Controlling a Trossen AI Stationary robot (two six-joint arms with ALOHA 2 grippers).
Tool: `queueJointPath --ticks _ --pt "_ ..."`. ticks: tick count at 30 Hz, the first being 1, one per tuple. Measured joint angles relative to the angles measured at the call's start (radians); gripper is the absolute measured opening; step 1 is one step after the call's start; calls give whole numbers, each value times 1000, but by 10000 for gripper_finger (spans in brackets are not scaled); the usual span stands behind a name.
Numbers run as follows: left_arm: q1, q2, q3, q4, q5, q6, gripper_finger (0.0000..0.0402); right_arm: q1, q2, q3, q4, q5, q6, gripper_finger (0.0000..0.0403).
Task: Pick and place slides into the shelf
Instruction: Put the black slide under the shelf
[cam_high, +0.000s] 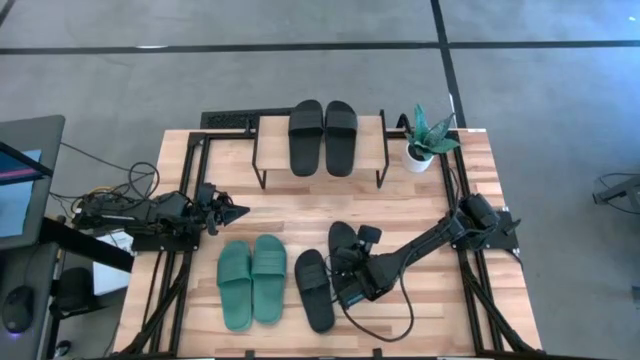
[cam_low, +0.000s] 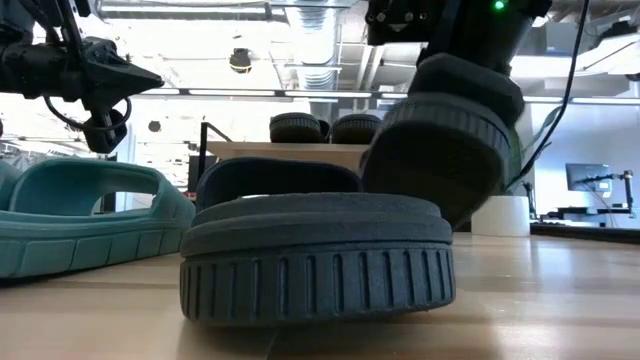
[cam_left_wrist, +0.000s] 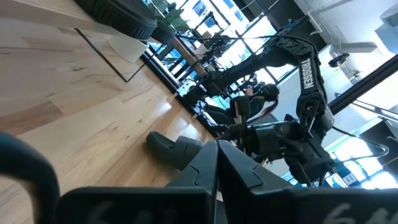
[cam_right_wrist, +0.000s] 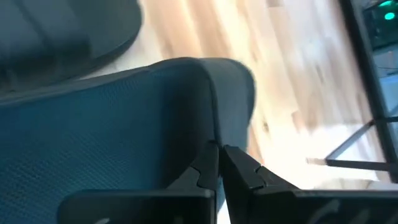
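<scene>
Two black slides (cam_high: 322, 137) lie on the shelf (cam_high: 372, 150) at the table's far side. A green pair (cam_high: 252, 281) and one black slide (cam_high: 313, 290) lie flat on the table near its front edge. My right gripper (cam_right_wrist: 217, 158) is shut on another black slide (cam_high: 343, 243) just right of that one. In the low view this slide (cam_low: 445, 140) is tipped, its near end raised above the slide in front (cam_low: 315, 265). My left gripper (cam_high: 238, 212) hangs shut and level over the table's left side and touches nothing. My right gripper has the black slide by the edge of its arched strap (cam_right_wrist: 210, 124), where the shut fingertips meet it. The fingers slant down from the table's right side. The slide is tilted, near end up; the front slide hides whether its far end rests on the table.
A potted plant (cam_high: 428, 142) stands at the far right, beside the shelf. The shelf's thin black legs (cam_high: 262, 180) stand on the tabletop. Bare wood lies between the shelf and the slides. Cables (cam_high: 385, 320) trail below my right arm.
</scene>
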Motion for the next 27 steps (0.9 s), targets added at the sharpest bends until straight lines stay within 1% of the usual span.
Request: queueJointPath --ticks 9,15,27 --pt "0 9 0 -1 -7 13 0 -6 -46 13 -88 67 28 0" --pt "0 18 0 -1 -9 16 0 -7 -73 14 -119 73 27 0" --pt "0 21 0 -1 -12 27 0 -45 -74 15 -247 86 17 0"
